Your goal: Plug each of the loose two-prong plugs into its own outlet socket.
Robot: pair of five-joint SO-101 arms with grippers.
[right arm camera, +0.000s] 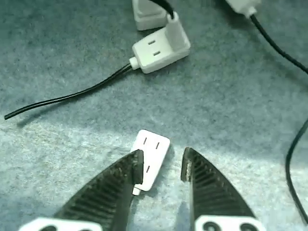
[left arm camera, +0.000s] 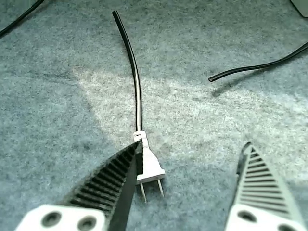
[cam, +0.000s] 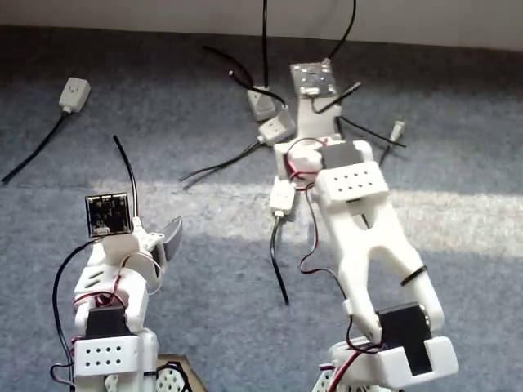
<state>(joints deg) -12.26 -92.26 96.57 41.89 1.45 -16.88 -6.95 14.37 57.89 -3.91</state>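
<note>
Left wrist view shows the left tool (left arm camera: 192, 147) released wide, the two-prong plug (left arm camera: 150, 166) lying off-centre between its jaws.

White plastic two-prong plug (left arm camera: 150, 169) on a black cord lies flat on grey carpet (left arm camera: 57, 120), prongs bare. White block outlet socket (right arm camera: 159, 50) and flat white outlet socket (right arm camera: 153, 154) lie near each other, both with empty slots.

L gripper (left arm camera: 193, 144): wide gap btwn fingers, plug (left arm camera: 150, 168) hard by one finger, rest of the gap bare carpet (left arm camera: 202, 120), cut cord end (left arm camera: 211, 78) well beyond. R gripper (right arm camera: 162, 153): flat socket (right arm camera: 154, 143) takes most of the gap, little room either side. Ahead a 2nd socket (right arm camera: 159, 50) and 3rd socket (right arm camera: 144, 17) just beside it crowd the way, black cord (right arm camera: 279, 45) along one flank; carpet round the lone socket (cam: 73, 94) is open.
</note>
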